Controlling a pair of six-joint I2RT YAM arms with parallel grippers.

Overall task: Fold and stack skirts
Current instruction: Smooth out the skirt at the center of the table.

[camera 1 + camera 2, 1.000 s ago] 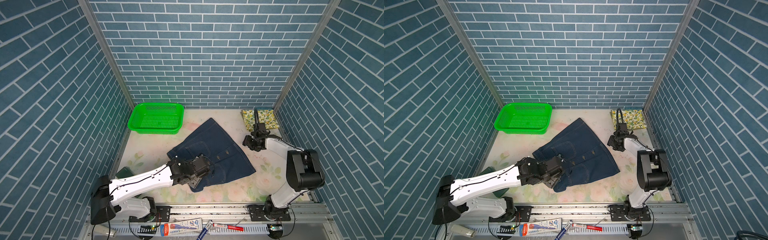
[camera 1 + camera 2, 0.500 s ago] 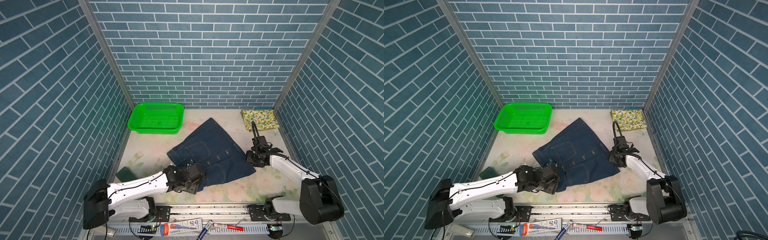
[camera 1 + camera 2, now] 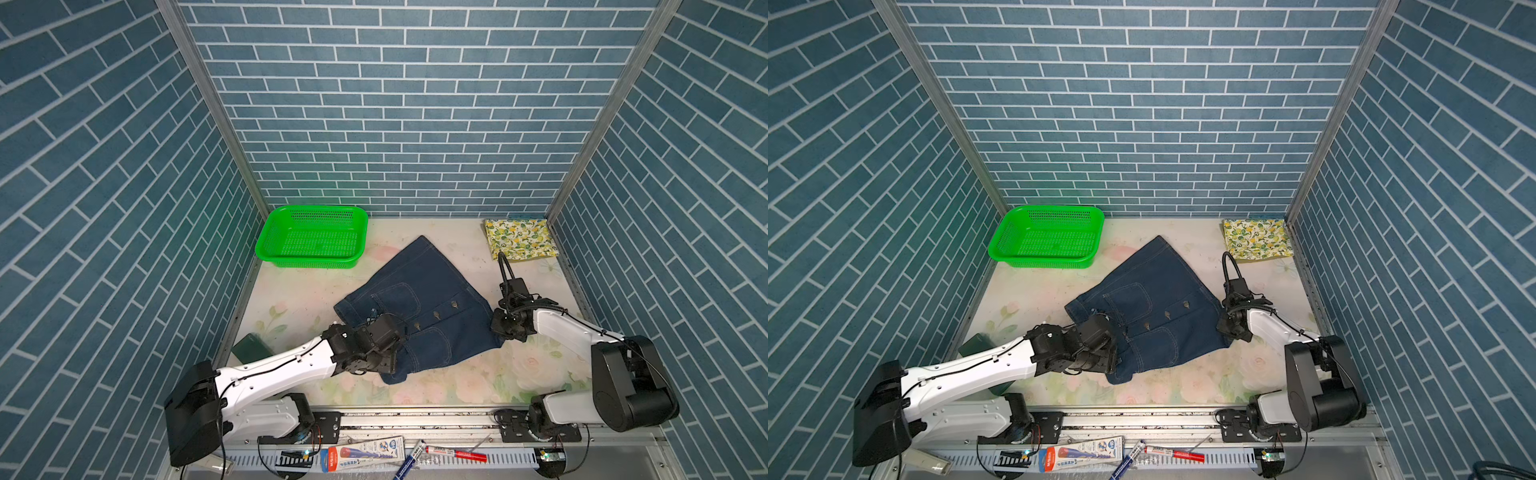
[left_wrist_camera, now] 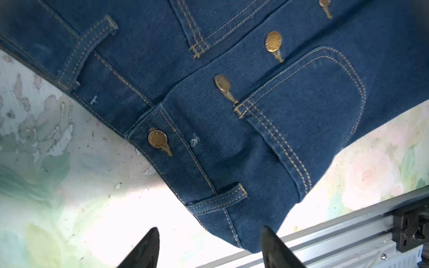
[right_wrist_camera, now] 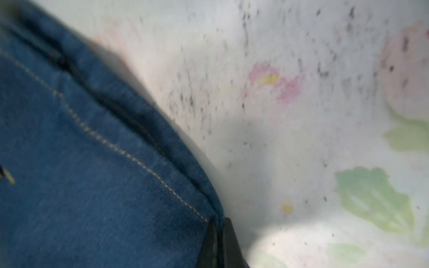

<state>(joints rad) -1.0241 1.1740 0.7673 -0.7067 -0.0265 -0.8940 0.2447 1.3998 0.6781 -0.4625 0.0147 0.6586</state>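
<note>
A table (image 3: 465, 253) with a faded flower pattern is seen between blue brick walls (image 3: 395, 104). A dark blue denim skirt (image 3: 419, 299) is spread flat in the middle of the table, with its pockets and brass buttons facing up. Its waistband is turned toward the left arm, and its wide bottom edge is turned toward the right arm. A green basket (image 3: 309, 262) is set at the back left, apart from the denim skirt. A folded lemon-print cloth (image 3: 519, 239) is laid in the back right corner, well apart from the denim skirt.

The left claw (image 4: 210, 248) is held wide open, low over the table. The corner of the waistband is seen between its two black fingertips (image 4: 148, 246), but nothing is gripped by it. The right claw (image 5: 219, 246) is closed tight. A corner of the denim skirt's bottom edge is pinched between its fingers, though that view is blurred.
</note>
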